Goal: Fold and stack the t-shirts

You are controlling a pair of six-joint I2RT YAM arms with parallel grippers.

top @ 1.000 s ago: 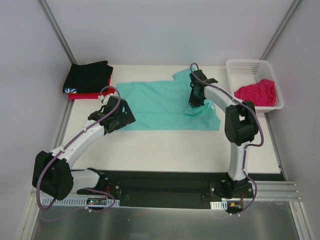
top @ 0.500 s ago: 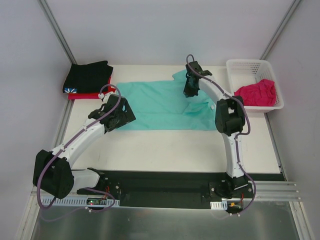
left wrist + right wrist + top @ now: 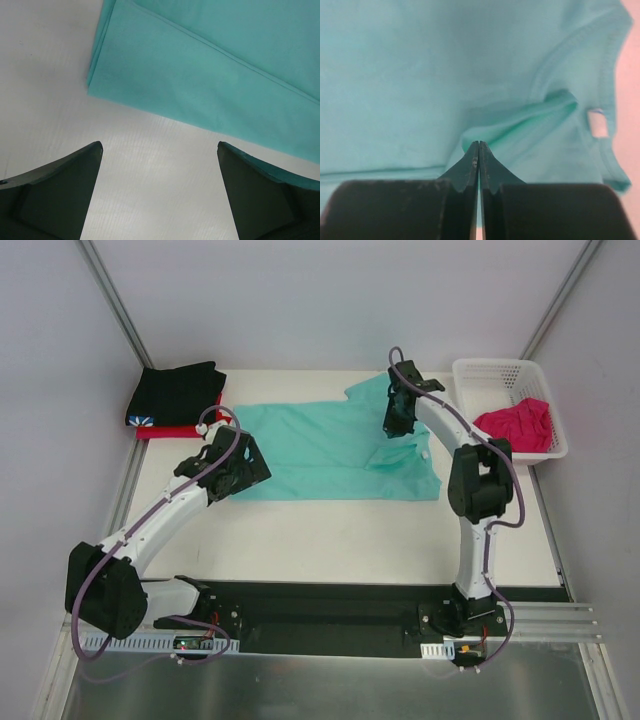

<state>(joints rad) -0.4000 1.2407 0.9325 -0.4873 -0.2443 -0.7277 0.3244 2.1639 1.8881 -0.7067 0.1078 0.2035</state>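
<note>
Right gripper (image 3: 479,142) is pinched together, empty, above a raised ridge of the teal t-shirt (image 3: 420,75). The white neck tag (image 3: 596,123) sits right of its tips, nothing readable. Left gripper (image 3: 159,146) is spread wide, with the shirt's folded corner just ahead.

Pale grey walls (image 3: 300,300) enclose a white table (image 3: 330,530) with metal corner posts (image 3: 110,300).

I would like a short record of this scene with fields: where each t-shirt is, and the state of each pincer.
teal t-shirt: spread out on the table, middle
black t-shirt: folded, far left corner, on top of the red t-shirt
magenta t-shirt: crumpled inside the basket, far right
left pincer: open, above bare table beside the teal t-shirt's near left corner
right pincer: shut and empty, above a raised fold of the teal t-shirt near its collar
</note>
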